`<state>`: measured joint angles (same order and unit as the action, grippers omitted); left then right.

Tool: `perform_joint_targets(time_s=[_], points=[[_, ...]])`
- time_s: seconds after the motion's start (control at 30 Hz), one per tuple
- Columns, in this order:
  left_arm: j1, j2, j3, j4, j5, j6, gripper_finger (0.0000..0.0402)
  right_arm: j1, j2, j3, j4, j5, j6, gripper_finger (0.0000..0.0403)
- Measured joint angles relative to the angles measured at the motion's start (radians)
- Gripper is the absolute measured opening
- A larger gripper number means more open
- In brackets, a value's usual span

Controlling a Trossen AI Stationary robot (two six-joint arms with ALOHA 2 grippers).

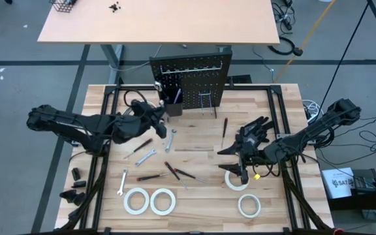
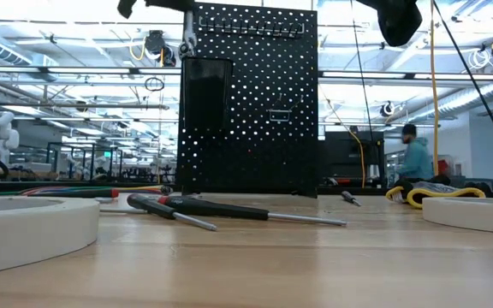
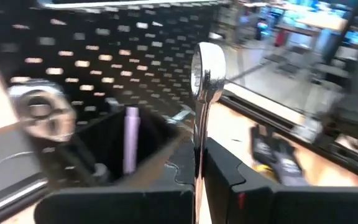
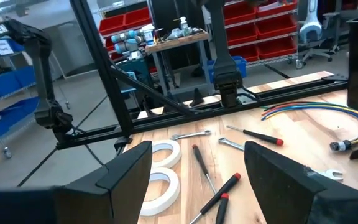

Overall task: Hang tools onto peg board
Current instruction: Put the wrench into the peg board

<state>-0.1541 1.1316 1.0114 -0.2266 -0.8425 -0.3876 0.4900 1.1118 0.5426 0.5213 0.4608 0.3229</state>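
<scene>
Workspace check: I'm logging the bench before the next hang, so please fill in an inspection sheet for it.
Surface: wooden table, tools scattered across it.
Job's things: peg board upright at the far edge; wrenches and screwdrivers lying flat; four tape rolls near the front.
Clutter: small black parts at the table's left front corner.
Grippers: left gripper shut on a silver wrench, by the board's small bin; right gripper open, over a tape roll.
Cables: coloured wire bundle on the table; loose cords on the floor to the right.
Surroundings: a person far behind the table; a second table beyond the board.
</scene>
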Motion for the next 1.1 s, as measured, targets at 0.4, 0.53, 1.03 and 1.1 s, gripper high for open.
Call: perform_joint_targets(time_s=[0.4, 0.53, 1.03, 1.1], points=[[0.11, 0.002, -0.006, 0.244, -0.044, 0.209, 0.0007, -0.083, 0.0, 0.0, 0.044, 0.071, 0.017, 0.0249], [0.169, 0.029, -0.006, 0.244, 0.029, 0.218, 0.0007, -0.1, 0.001, 0.0, 0.052, 0.068, 0.033, 0.0249], [0.258, 0.066, -0.006, 0.244, 0.114, 0.271, 0.0019, -0.111, 0.048, 0.0, 0.061, 0.069, 0.103, 0.0249], [0.264, 0.065, -0.006, 0.244, 0.114, 0.271, 0.0032, -0.112, 0.059, 0.0, 0.064, 0.069, 0.108, 0.0249]])
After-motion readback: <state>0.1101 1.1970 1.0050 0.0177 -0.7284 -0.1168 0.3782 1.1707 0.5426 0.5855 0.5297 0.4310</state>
